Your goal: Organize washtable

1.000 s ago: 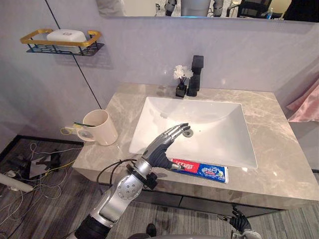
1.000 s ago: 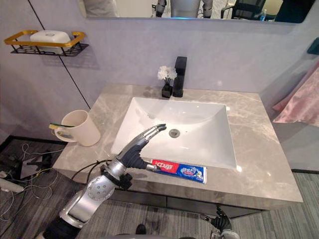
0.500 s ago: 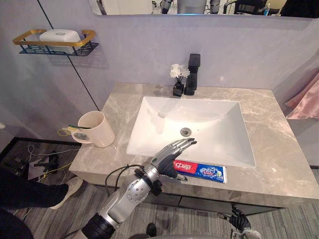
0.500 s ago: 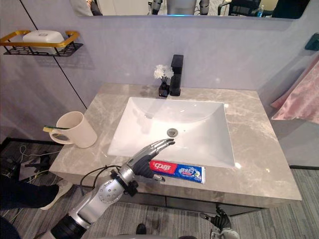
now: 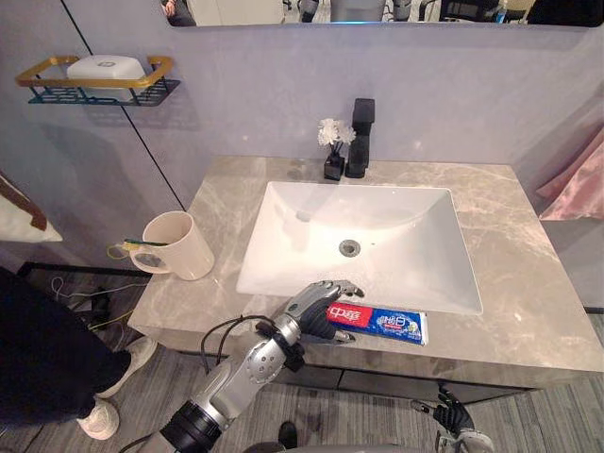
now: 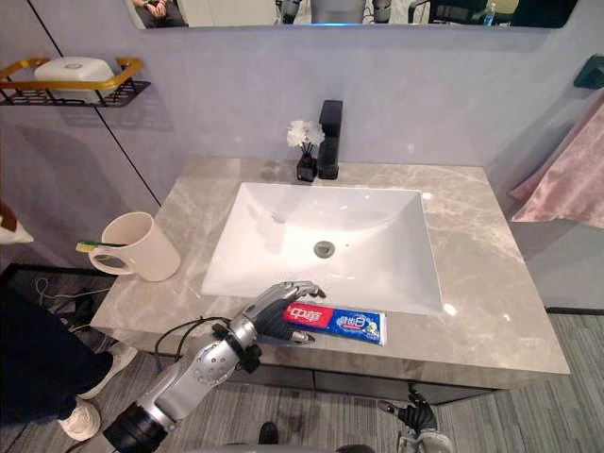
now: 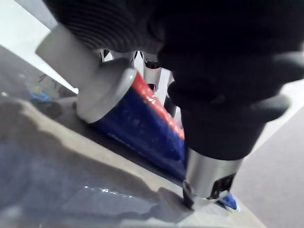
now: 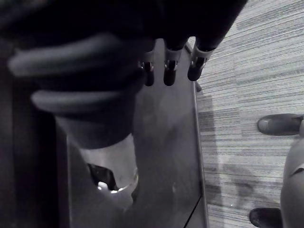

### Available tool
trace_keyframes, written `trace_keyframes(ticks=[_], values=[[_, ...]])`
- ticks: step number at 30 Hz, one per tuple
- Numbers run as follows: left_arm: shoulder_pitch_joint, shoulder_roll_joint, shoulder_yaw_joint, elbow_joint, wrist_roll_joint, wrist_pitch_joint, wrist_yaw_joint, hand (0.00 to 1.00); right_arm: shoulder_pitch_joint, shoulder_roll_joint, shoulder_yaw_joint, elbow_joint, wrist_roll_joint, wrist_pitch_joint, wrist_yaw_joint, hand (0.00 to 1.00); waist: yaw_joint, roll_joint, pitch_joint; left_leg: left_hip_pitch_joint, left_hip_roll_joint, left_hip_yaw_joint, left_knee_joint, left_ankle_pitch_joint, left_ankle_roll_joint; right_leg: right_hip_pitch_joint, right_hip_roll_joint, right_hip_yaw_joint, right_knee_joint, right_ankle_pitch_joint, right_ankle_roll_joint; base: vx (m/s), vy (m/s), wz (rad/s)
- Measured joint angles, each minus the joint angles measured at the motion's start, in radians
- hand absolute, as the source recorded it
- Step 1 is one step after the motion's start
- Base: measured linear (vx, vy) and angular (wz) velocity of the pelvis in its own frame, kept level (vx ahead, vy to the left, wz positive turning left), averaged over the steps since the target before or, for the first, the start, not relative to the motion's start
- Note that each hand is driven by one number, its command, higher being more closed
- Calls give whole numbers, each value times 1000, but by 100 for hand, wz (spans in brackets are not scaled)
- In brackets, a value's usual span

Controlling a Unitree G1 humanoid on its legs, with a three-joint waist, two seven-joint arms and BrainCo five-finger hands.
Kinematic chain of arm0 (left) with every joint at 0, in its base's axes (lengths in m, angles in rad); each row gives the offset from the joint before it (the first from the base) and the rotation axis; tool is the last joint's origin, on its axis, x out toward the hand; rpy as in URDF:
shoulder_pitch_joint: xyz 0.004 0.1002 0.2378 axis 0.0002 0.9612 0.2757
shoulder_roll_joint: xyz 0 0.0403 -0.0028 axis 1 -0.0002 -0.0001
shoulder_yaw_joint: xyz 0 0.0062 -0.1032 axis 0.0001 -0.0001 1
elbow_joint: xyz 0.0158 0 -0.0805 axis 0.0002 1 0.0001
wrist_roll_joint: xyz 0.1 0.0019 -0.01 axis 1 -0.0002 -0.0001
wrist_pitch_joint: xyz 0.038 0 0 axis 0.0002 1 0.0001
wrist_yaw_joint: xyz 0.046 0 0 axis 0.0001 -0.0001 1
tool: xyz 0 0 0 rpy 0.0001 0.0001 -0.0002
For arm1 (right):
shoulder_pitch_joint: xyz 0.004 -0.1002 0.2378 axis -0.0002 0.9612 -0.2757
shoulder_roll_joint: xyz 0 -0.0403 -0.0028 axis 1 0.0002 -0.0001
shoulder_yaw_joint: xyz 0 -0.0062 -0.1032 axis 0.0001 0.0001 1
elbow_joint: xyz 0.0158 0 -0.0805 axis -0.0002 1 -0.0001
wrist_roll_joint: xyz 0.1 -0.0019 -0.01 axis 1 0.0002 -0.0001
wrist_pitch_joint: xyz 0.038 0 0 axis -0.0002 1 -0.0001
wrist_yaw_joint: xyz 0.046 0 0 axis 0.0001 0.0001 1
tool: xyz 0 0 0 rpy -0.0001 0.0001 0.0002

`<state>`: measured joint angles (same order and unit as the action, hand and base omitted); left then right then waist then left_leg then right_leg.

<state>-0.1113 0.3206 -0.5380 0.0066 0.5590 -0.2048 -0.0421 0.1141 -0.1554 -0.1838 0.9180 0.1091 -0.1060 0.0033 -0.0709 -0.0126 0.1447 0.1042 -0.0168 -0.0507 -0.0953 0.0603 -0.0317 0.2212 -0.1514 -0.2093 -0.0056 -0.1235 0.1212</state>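
The toothpaste tube lies flat on the front strip of the desk, between the sink and the desk's front edge, and the left hand sits over its cap end. The fingers curl down over the far side of the red end, and the thumb stands on the near side with its tip on the desk. The hand is thus closing round that end, though whether it presses yet cannot be told. The white cap lies just beside the thumb, and the blue body runs on past the fingertips with nothing holding it. The tube looks light, glossy and soft-walled, so it would likely give under a squeeze and could slide out of smooth fingers. The stiffest part is probably the shoulder next to the cap, which is where the fingers are, and that seems the best place to take it. Because it lies so flat, getting a fingertip under it may need a roll or a drag toward the edge. A pinch on the soft middle could buckle it or press paste toward the cap. A mug with a toothbrush resting on its handle stands well apart from the fingers, off to the robot's left, and looks a fair place for the tube to go. The right hand hangs low below the desk's front, its fingers loosely straight and holding nothing.
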Motion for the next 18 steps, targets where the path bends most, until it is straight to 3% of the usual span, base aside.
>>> trace_keyframes(ticks=[8,18], values=[[-17,-1,23,6,-75,-2,-6,100,-2,0,2,0,11,0,1,0,-7,2,0,0,3,24,1,-3,-4,0,2,19,-16,5,0,10,-14,-6],[26,2,74,0,-79,4,2,100,1,0,-9,-6,56,0,-2,0,-19,19,-1,4,11,40,0,-4,-4,-17,5,45,3,7,-3,-45,-10,-6]])
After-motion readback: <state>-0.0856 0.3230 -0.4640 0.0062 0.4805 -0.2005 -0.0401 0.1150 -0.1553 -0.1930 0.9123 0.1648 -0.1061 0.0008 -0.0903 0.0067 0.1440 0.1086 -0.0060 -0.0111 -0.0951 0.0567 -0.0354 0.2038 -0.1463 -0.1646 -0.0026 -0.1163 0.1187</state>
